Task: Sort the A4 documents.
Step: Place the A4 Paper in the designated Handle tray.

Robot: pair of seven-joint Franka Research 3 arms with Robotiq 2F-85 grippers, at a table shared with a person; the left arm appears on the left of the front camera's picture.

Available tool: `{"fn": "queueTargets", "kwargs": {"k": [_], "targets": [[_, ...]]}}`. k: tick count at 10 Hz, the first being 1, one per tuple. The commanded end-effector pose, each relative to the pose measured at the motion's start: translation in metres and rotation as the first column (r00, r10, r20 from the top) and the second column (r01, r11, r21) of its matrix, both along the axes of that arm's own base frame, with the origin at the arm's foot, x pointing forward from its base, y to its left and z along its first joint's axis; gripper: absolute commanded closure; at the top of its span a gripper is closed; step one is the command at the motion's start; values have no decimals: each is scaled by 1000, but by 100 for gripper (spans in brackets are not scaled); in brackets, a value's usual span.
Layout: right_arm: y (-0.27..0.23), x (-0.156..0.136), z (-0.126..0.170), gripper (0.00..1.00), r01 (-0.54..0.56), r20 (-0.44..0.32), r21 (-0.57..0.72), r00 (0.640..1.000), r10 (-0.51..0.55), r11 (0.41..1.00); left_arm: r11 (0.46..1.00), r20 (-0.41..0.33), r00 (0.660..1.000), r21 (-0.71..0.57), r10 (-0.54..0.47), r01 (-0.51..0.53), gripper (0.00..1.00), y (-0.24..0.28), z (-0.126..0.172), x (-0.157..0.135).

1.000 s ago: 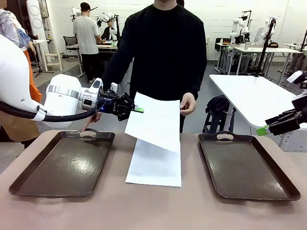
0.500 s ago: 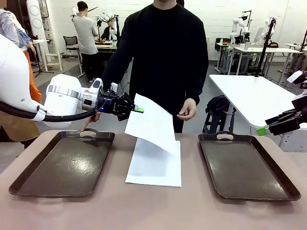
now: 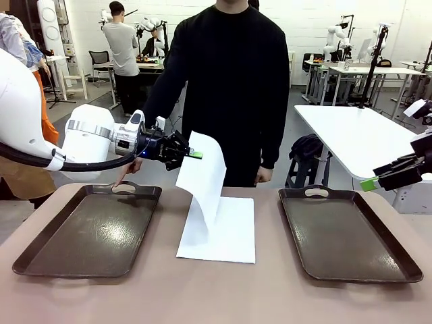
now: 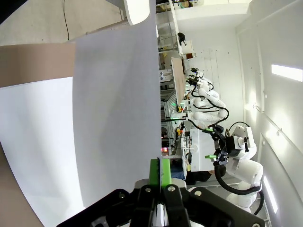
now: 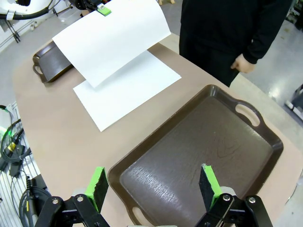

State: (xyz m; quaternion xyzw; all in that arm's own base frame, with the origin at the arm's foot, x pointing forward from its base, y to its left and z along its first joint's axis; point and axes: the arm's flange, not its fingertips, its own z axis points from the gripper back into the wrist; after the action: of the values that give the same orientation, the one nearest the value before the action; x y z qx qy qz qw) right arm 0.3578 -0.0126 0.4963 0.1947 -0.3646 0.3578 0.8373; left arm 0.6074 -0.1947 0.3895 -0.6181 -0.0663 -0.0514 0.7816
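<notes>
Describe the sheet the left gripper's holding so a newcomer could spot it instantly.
On the brown table, between the two dark trays, lies a flat white sheet. Above it hangs a second sheet, pinched at its top corner by the left gripper; unlike the flat one, it hangs curved, not lying down.

Left gripper (image 3: 194, 154) level, reaching inward, jaws pinching thin white paper sheet (image 3: 202, 177). Right gripper (image 5: 154, 182) hovering, jaws spread wide.
</notes>
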Motion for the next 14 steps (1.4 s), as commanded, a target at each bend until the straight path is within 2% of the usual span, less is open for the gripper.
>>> {"fn": "queueTargets", "kwargs": {"k": [1, 2, 3, 5, 9, 12, 14], "targets": [[-1, 3, -3, 0, -17, 4, 15, 1000, 17, 1000, 1000, -4, 1000, -2, 1, -1, 100, 0, 0, 0], [-1, 3, -3, 0, -17, 4, 15, 1000, 17, 1000, 1000, 0, 1000, 0, 0, 0, 99, 0, 0, 0], [-1, 3, -3, 0, -17, 4, 15, 1000, 17, 1000, 1000, 44, 999, 21, -13, 13, 99, 0, 7, -11], [-1, 3, -3, 0, -17, 4, 15, 1000, 17, 1000, 999, 116, 993, 38, 2, -6, 99, 10, 26, -45], [-1, 3, -3, 0, -17, 4, 15, 1000, 17, 1000, 989, 122, 991, 135, 46, -63, 99, 49, 26, -99], [-1, 3, -3, 0, -17, 4, 15, 1000, 17, 1000, 969, 104, 990, 218, 94, -115, 99, 96, 26, -102], [-1, 3, -3, 0, -17, 4, 15, 1000, 17, 1000, 971, 94, 994, 229, 53, -74, 99, 119, 14, -89]]}}
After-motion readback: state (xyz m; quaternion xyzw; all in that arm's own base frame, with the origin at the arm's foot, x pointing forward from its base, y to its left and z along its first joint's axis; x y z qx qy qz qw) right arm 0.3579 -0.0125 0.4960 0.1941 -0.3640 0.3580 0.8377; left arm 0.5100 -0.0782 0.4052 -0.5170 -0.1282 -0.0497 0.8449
